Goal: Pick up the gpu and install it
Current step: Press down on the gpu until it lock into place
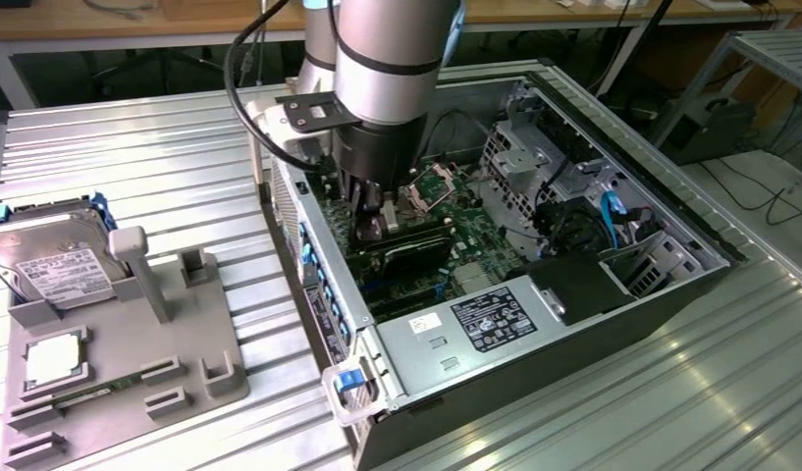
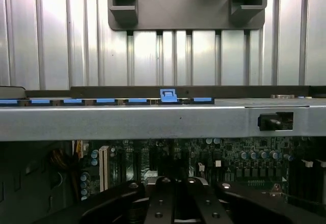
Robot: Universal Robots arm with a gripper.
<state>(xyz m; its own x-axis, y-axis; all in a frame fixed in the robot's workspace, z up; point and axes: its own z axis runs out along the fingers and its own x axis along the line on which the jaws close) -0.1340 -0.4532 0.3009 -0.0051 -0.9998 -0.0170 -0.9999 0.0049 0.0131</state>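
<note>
Ribbed metal tabletop (image 1: 152, 167) spreads under everything, with wooden desks and cables along the back of the room. On it lies an open PC case (image 1: 597, 324), side panel off, and this case serves as the landmark. Off the case toward the exterior view's left sits a grey fixture tray (image 1: 126, 373) with upright posts; a silver hard drive (image 1: 54, 270) with a white label leans in its far slot, and a CPU (image 1: 54, 358) lies in a pocket nearer the camera. Inside the case, the green motherboard (image 1: 486, 245) covers the floor, a drive cage (image 1: 532, 147) stands at the far wall, blue cables (image 1: 616, 221) run beside it, and a labelled power supply (image 1: 486, 319) fills the near end. The arm (image 1: 381, 59) reaches straight down into the middle of the case, and the gripper (image 1: 372, 218) is low over the board with its jaws together. Right beneath and just beside the fingertips lies the gpu (image 1: 407, 250), a dark flat card lined up along the slot area of the motherboard; the fingers do not pinch its edge, and whether they touch it cannot be told. In the wrist view the gripper (image 2: 175, 203) hangs above the motherboard (image 2: 229, 155), with the case's rim (image 2: 153, 122) and its blue clip (image 2: 168, 96) beyond, then the tabletop (image 2: 61, 40) and the tray (image 2: 186, 5).
</note>
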